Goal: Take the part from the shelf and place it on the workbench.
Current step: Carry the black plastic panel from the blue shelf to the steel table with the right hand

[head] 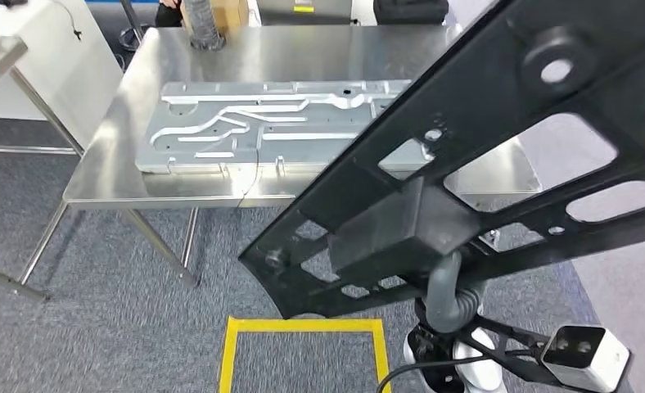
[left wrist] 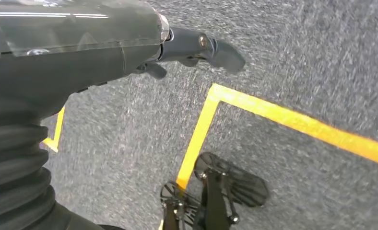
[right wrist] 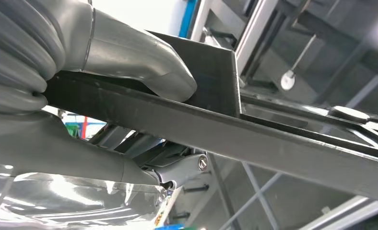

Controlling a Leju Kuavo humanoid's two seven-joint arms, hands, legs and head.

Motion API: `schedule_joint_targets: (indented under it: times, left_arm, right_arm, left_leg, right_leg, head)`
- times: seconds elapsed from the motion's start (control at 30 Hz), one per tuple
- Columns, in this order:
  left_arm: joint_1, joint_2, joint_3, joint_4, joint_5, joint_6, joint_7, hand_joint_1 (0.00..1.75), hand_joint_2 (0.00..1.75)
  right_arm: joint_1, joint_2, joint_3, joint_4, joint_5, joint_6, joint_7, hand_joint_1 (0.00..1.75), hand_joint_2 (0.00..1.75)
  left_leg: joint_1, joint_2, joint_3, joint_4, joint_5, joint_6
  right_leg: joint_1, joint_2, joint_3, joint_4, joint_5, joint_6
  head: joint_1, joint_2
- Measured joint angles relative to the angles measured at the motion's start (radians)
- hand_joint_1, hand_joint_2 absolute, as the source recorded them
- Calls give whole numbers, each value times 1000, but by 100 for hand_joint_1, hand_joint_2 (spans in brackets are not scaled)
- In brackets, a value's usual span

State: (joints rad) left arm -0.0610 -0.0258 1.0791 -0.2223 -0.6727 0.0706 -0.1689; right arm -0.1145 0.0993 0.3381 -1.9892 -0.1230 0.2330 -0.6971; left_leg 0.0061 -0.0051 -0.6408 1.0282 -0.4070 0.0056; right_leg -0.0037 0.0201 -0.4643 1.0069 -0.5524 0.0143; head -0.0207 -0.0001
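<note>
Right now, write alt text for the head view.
A large black frame part with cut-out holes slants across the right of the picture, above a steel workbench bearing a silver stamped metal panel. Below lie grey carpet and a yellow taped square.

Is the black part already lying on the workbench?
No. The robot hand holds the black part in the air above the floor.

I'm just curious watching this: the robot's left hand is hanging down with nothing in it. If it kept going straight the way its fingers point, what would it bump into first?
Most likely the grey carpet. The left hand points down at the floor, near the yellow tape line, with nothing visible between; depth is hard to judge.
</note>
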Motion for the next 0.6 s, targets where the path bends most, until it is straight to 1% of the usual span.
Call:
schedule_joint_targets:
  times: [0.03, 0.07, 0.1, 0.13, 0.17, 0.2, 0.23, 0.27, 0.3, 0.33, 0.37, 0.4, 0.43, 0.47, 0.5, 0.53, 0.57, 0.6]
  left_arm:
    - [-1, 0, 0, 0, -2, -1, 0, 0, 175]
    - [-2, 0, 0, 0, -4, -2, -1, 0, 175]
    - [-3, 1, 0, 0, -6, -2, -2, 0, 175]
    - [-4, 1, 0, 0, -8, -3, -3, 0, 175]
    - [-5, 2, 0, 0, -9, -3, -4, 0, 175]
    - [-6, 2, 0, 0, -10, -4, -4, 0, 175]
    - [-6, 3, 0, 0, -10, -4, -5, 0, 175]
    - [-6, 3, 0, 0, -10, -5, -6, 0, 175]
    - [-6, 4, 0, 0, -10, -5, -6, 0, 175]
    - [-6, 4, 0, 0, -10, -5, -7, 0, 175]
    - [-6, 4, 0, 0, -11, -5, -8, 0, 175]
    - [-8, 4, 1, 0, -11, -5, -8, 0, 175]
    - [-9, 4, 1, 0, -12, -5, -8, 0, 175]
    - [-11, 4, 2, 0, -12, -5, -8, 0, 175]
    - [-13, 6, 3, 0, -13, -5, -9, 0, 175]
    - [-14, 6, 4, 0, -13, -5, -9, 0, 175]
    - [-15, 6, 5, 0, -13, -4, -9, 0, 175]
    - [-16, 6, 6, 0, -13, -4, -9, 0, 175]
  right_arm:
    - [0, 2, -4, -3, -1, 3, 0, 175, 175]
    - [-1, 3, -8, -5, -1, 6, 0, 175, 175]
    - [-2, 4, -11, -7, 0, 6, 0, 175, 175]
    - [-2, 6, -13, -7, 1, 4, 0, 175, 175]
    - [-2, 7, -15, -7, 2, 2, 0, 175, 175]
    - [-2, 7, -16, -7, 2, 0, 0, 175, 175]
    - [-2, 8, -18, -8, 2, -1, 0, 175, 175]
    - [-1, 8, -20, -8, 3, -2, 0, 175, 175]
    - [-1, 8, -21, -9, 5, -2, 0, 175, 175]
    - [-1, 8, -23, -9, 8, -3, 0, 175, 175]
    - [-1, 9, -25, -9, 11, -3, 0, 175, 175]
    - [-1, 10, -28, -10, 13, -3, 0, 175, 175]
    - [0, 13, -30, -12, 15, -2, 0, 175, 175]
    - [0, 15, -32, -14, 16, -2, 0, 175, 175]
    - [0, 18, -33, -17, 16, -1, 0, 175, 175]
    - [-1, 22, -35, -20, 16, 0, 0, 175, 175]
    - [-1, 26, -35, -22, 16, 1, 0, 175, 175]
    - [-1, 29, -36, -24, 15, 2, 0, 175, 175]
  left_leg:
    - [1, 2, 10, -7, -4, 6]
    - [2, 4, 22, -12, -9, 12]
    - [3, 6, 34, -18, -15, 16]
    - [2, 8, 45, -20, -23, 20]
    - [1, 11, 57, -22, -33, 22]
    - [0, 13, 70, -22, -44, 23]
    - [-1, 15, 86, -22, -56, 23]
    - [-2, 16, 103, -22, -68, 23]
    - [-4, 17, 122, -23, -81, 22]
    - [-5, 17, 137, -23, -94, 20]
    - [-6, 18, 151, -24, -107, 17]
    - [-7, 19, 160, -25, -118, 12]
    - [-7, 20, 168, -23, -125, 6]
    - [-7, 20, 175, -20, -127, -1]
    - [-6, 21, 178, -13, -125, -7]
    - [-5, 19, 174, 8, -121, -11]
    - [-4, 18, 157, 42, -120, -15]
    - [-2, 16, 129, 92, -129, -19]
  right_leg:
    - [0, -2, -10, 26, 7, 5]
    - [-1, -5, -35, 70, 10, 8]
    - [-1, -8, -73, 131, 2, 12]
    - [-2, -10, -118, 198, -17, 14]
    - [-2, -10, -164, 255, -48, 16]
    - [-2, -11, -199, 288, -77, 18]
    - [-2, -12, -221, 291, -91, 18]
    - [-2, -13, -227, 264, -81, 16]
    - [-1, -15, -221, 211, -45, 12]
    - [1, -20, -209, 143, 17, 4]
    - [5, -25, -199, 87, 73, -3]
    - [9, -28, -191, 48, 115, -11]
    - [13, -28, -186, 26, 139, -17]
    - [16, -25, -181, 22, 137, -23]
    - [16, -21, -171, 16, 134, -29]
    - [13, -18, -159, 9, 131, -35]
    - [11, -17, -147, 4, 126, -41]
    - [9, -15, -134, 1, 120, -45]
  head:
    - [0, 0]
    - [0, 0]
    - [0, 0]
    - [0, 0]
    - [0, 0]
    - [0, 0]
    - [0, 0]
    - [0, 0]
    - [0, 0]
    - [0, 0]
    - [0, 0]
    - [0, 0]
    - [1, 0]
    - [1, 0]
    - [1, 0]
    - [1, 0]
    - [1, 0]
    - [1, 0]
